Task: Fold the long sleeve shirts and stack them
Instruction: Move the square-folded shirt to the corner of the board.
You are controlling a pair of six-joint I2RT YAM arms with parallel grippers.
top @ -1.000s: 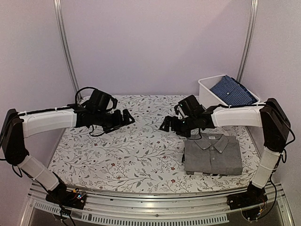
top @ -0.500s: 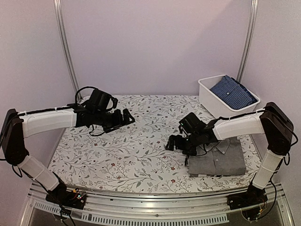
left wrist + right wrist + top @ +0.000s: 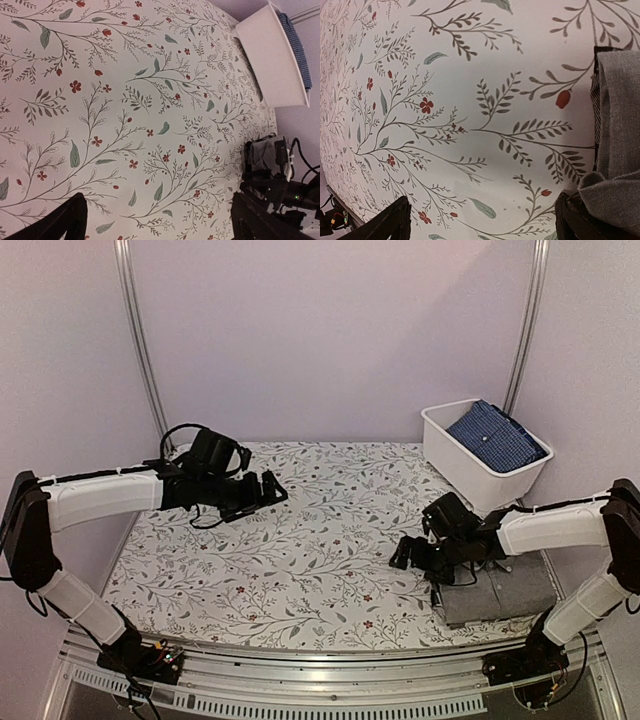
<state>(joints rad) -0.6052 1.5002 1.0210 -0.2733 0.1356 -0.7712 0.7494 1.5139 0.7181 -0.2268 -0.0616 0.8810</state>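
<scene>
Both grippers are held wide open and empty: the left gripper (image 3: 275, 488) is poised over the floral-printed tablecloth (image 3: 300, 560), and the right gripper (image 3: 408, 555) is set just beside the folded mid-grey collared cloth shirt (image 3: 510, 592), laid at the table's near right corner. Should that gripper be swept sideways, the fold could be snagged open, or the shirt nudged over the edge.

Pale lilac walls (image 3: 330, 330), floral tablecloth (image 3: 300, 560) (red flowers), metal posts (image 3: 140, 340), perhaps aluminium
</scene>
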